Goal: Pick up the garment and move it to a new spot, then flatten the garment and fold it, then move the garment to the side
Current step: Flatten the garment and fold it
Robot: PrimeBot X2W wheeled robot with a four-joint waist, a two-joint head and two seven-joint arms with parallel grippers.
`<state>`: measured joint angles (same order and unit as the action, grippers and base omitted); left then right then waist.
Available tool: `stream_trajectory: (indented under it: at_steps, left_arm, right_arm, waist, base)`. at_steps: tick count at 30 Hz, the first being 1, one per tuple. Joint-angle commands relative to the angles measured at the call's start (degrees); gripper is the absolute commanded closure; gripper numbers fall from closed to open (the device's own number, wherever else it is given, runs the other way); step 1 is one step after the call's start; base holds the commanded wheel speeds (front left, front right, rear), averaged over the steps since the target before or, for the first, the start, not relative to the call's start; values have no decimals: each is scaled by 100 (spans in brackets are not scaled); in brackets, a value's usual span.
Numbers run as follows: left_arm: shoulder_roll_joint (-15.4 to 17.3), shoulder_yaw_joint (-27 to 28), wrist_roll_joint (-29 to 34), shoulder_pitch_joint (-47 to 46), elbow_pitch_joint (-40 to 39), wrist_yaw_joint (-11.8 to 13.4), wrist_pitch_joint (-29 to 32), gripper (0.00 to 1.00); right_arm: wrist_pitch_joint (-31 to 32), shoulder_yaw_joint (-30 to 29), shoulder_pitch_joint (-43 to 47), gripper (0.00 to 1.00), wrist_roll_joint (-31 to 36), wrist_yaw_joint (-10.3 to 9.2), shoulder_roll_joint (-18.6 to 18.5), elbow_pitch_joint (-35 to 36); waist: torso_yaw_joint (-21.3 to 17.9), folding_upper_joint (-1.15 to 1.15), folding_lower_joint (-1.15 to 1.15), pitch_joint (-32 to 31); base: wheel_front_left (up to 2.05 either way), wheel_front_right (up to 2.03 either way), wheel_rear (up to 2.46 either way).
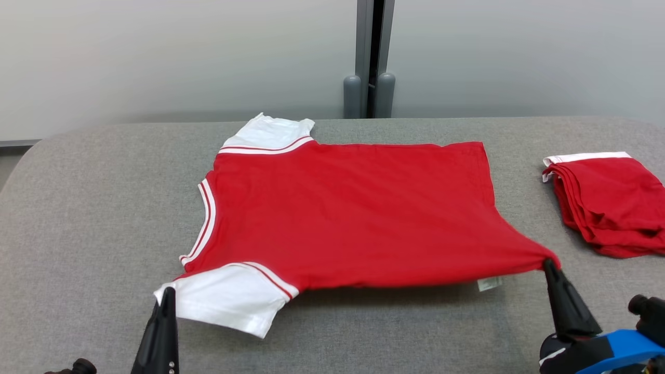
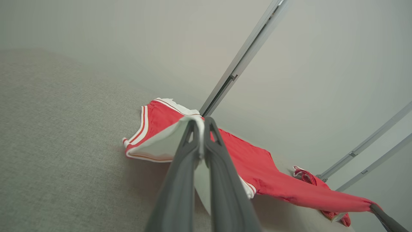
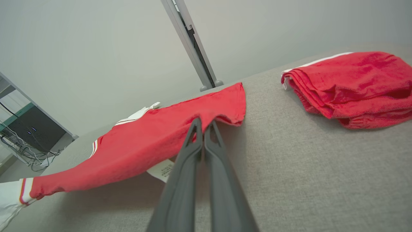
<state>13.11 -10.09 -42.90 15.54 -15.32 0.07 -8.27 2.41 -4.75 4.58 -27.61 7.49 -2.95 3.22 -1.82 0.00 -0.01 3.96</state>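
While the garment [image 1: 343, 213], a red shirt with white sleeves, lies spread on the grey table [image 1: 78, 208] directly in front of the post [image 1: 369, 57], its near edge is raised off the surface and casts a shadow beneath.

**End effectors**
- Left gripper [image 1: 167, 293]: fingers together, clamped on the hem of the white near sleeve, forward and left of the post.
- Right gripper [image 1: 548, 265]: fingers together, clamped on the red bottom corner, forward and right of the post. The cloth is drawn to a taut point here.

**Edges and clearance**
- The far edge of the shirt runs near the table's far edge, just in front of the post.
- Left of the post, bare table extends from the neckline to the rounded table corner.
- Right of the post, a folded red pile [image 1: 608, 202] lies apart from the shirt, with a strip of bare table between them.
- Bare table also lies along the near side, under and in front of the raised edge.

**View differences**
- The head view gives the full outline of the shirt.
- The left wrist view adds the white cloth pinched between the fingers, and the raised edge sagging toward the other gripper.
- The right wrist view adds a care label [image 3: 162, 170] hanging beside the fingers and a dark rack with cables [image 3: 29, 135] beyond the table, left of the post.
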Motion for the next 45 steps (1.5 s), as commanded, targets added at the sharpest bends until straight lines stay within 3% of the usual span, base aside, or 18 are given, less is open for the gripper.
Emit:
stream_trajectory:
  at_steps: [1, 17, 34, 44, 45]
  left_arm:
    - [29, -37, -55, 57, 15, 8, 44, 100]
    - [-101, -264, 40, -925, 1526, -219, -8, 100]
    - [-241, -365, 695, -3604, 3235, -374, -496, 100]
    - [-437, -209, 1019, -4385, 4218, -457, -691, 100]
    - [-465, -186, 1049, -4410, 4273, -469, -693, 80]
  right_arm:
    - [79, 3, 77, 100, -139, 1, 6, -118]
    - [20, 278, -550, 100, 185, 1, 4, -1816]
    - [-656, 215, -2281, 100, 115, 1, 2, -2881]
    - [-927, 504, -2897, 100, 295, 1, 1, -3541]
    - [-960, 501, -2935, 76, 329, 1, -1, -3614]
  waist:
    - [-6, 0, 1, -8]
    - [41, 0, 1, 27]
    - [-126, 0, 1, 900]
    - [-217, 0, 1, 1194]
    - [-217, 0, 1, 1194]
  base:
    - [0, 0, 0]
    - [0, 0, 0]
    - [0, 0, 0]
    - [0, 0, 0]
    - [0, 0, 0]
